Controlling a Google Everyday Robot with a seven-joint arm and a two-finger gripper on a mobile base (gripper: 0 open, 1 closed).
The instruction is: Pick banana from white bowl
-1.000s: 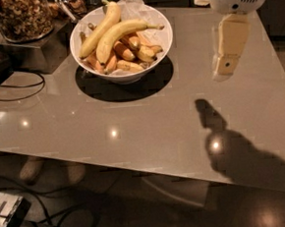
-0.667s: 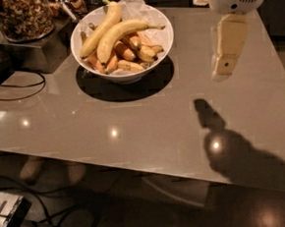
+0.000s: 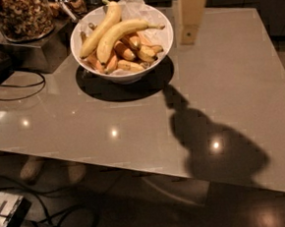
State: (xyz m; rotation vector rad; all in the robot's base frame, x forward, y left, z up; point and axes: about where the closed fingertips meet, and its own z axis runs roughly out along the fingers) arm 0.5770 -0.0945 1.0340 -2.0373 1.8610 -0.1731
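The white bowl (image 3: 130, 77) stands on the grey table at the back left, lined with crumpled white paper (image 3: 136, 2). Two long bright-yellow bananas lie on top. One banana (image 3: 126, 30) lies across the bowl with its end pointing right. The other (image 3: 100, 30) runs beside it from the back rim to the left rim. Short orange-yellow bananas (image 3: 128, 52) lie under them. My gripper (image 3: 189, 15) hangs at the top of the view, above the table, just right of the bowl's rim and apart from it. It holds nothing that shows.
A glass jar of brown nuts (image 3: 21, 16) stands on a metal block (image 3: 34, 50) left of the bowl. A black cable (image 3: 17, 91) loops on the table's left side. The arm's shadow (image 3: 208, 140) falls on the tabletop (image 3: 238, 78). Cables lie on the floor below.
My gripper has moved left and farther back, from the table's right side to close beside the bowl's right rim. The bowl and bananas have not moved.
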